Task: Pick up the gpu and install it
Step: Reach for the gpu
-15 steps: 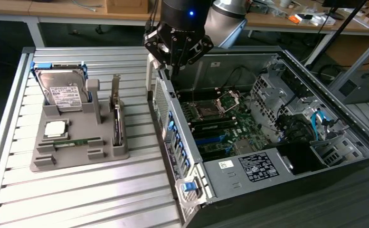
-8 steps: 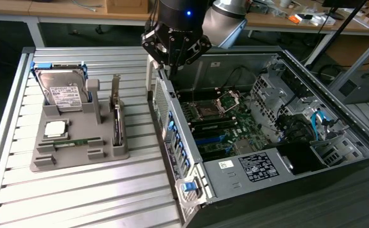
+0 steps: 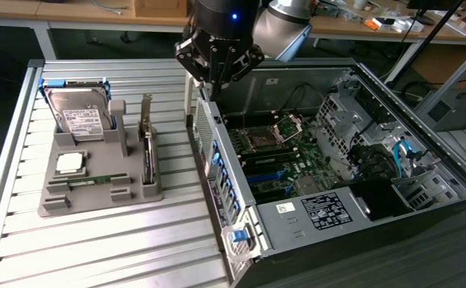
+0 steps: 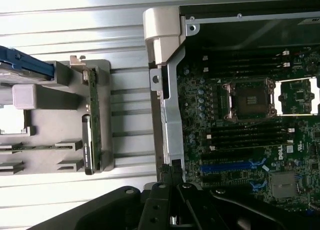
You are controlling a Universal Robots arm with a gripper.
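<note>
A ribbed counter (image 3: pixel 96 252) bore the tray (image 3: pixel 96 193), gpu (image 3: pixel 147 147) on edge; desks (image 3: pixel 96 17) stood behind. The gripper (image 3: pixel 209 88), narrow and empty, hung over the case (image 3: pixel 297 225).

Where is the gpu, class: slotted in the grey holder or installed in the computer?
In the holder: the gpu stands on edge, slotted in the grey holder, outside the open computer case.

No wording can be made out. In the exterior view, the hard drive (image 3: pixel 79 115) at ten o'clock carries a white label (image 3: pixel 81 119) with print too fine to read. At five o'clock, the open computer case (image 3: pixel 297 231) bears a black label (image 3: pixel 326 210) with illegible white print, with a small white sticker (image 3: pixel 286 207) at its nine o'clock.
</note>
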